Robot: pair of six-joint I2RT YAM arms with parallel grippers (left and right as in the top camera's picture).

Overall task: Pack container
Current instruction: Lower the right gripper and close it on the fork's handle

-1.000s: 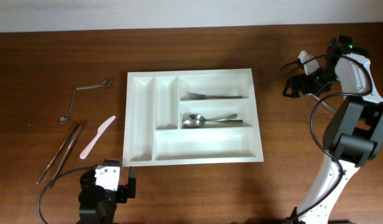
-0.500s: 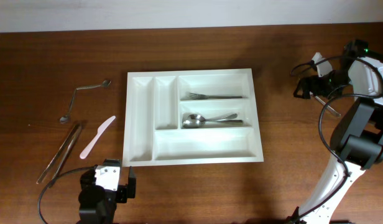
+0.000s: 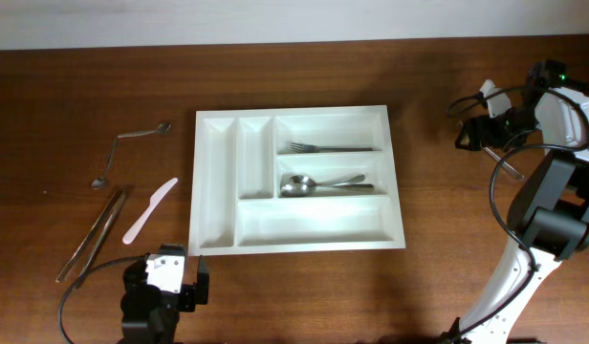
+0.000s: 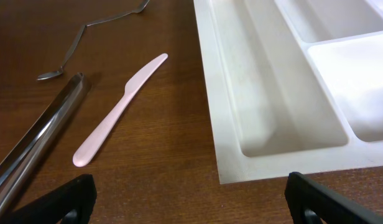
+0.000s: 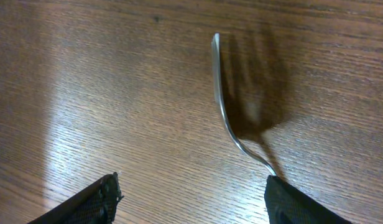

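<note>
The white container [image 3: 194,182] lies mid-table, with a fork [image 3: 333,147] and two spoons [image 3: 328,182] in its two short compartments. My right gripper [image 3: 471,134] hovers far right of it. In the right wrist view its jaws [image 5: 193,186] stand open just above the wood. A steel fork [image 5: 219,81] lies on edge there, its handle running up against the right finger [image 5: 297,202]. My left gripper [image 4: 191,199] is open at the front edge, near the container's front left corner [image 4: 207,93], with nothing between its fingers.
Left of the container lie a pink knife [image 3: 149,210], steel tongs [image 3: 92,236] and a bent spoon [image 3: 130,151]. The same three show in the left wrist view: the pink knife [image 4: 120,106], the tongs [image 4: 36,140] and the bent spoon [image 4: 86,34].
My right gripper has shifted right, away from the container, and its jaws have narrowed a little. The left arm and the cutlery have not moved.
</note>
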